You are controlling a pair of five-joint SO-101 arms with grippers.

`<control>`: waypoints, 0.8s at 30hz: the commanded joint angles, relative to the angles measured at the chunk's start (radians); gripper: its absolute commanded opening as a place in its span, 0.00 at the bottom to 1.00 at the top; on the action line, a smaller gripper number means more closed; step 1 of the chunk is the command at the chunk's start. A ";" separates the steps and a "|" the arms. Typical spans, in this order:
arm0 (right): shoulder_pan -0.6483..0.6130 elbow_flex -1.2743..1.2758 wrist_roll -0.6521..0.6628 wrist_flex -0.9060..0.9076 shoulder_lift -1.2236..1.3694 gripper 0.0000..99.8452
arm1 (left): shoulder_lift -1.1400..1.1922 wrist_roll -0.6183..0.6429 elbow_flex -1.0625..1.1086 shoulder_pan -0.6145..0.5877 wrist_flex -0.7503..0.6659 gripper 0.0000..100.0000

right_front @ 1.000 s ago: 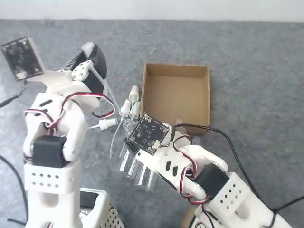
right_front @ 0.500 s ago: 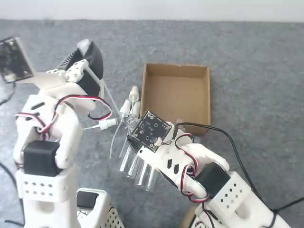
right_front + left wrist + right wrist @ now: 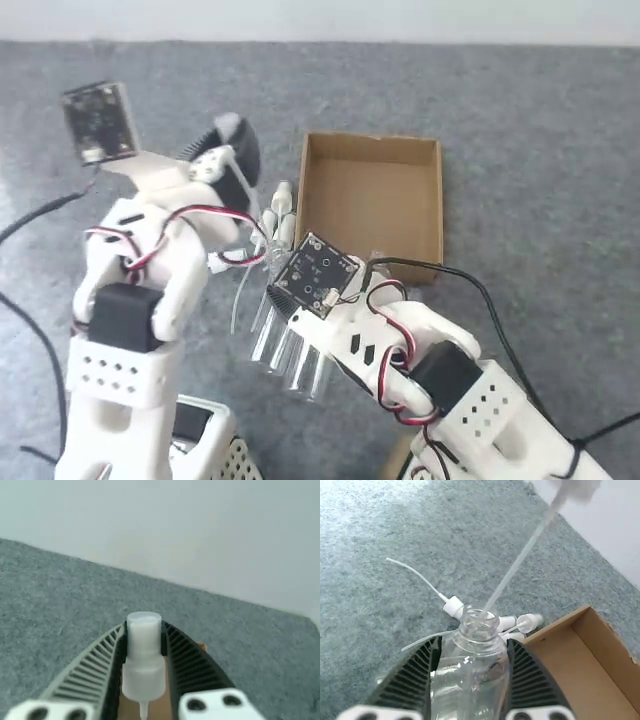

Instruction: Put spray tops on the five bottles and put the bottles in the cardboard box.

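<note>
My left gripper (image 3: 144, 628) is shut on a white spray top (image 3: 144, 652), held head up above the carpet. In the high view that gripper (image 3: 238, 160) sits left of the cardboard box (image 3: 372, 200). My right gripper (image 3: 470, 652) is shut on an upright clear bottle (image 3: 474, 672). The spray top's thin tube (image 3: 520, 562) slants down into the bottle's open mouth (image 3: 480, 619). Several more clear bottles (image 3: 290, 352) lie side by side under the right arm. Loose spray tops (image 3: 277, 217) lie by the box's left wall.
Other spray tops (image 3: 454, 605) with long tubes lie on the grey carpet beside the box corner (image 3: 580, 645). A white perforated part (image 3: 215, 450) stands at the near edge. The carpet right of the box is bare.
My left arm has swung right toward the box with the spray top. Its tube now hangs over the bottle in the right gripper. The right arm stayed nearly still.
</note>
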 commanded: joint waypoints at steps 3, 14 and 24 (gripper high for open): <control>0.090 -0.006 -0.097 -0.088 0.004 0.01 | -0.015 -0.078 0.001 0.046 0.091 0.01; 0.127 0.040 -0.112 -0.194 0.007 0.01 | -0.015 -0.180 0.114 0.161 0.106 0.01; 0.189 0.040 -0.193 -0.200 0.007 0.01 | -0.084 -0.273 0.183 0.184 0.110 0.01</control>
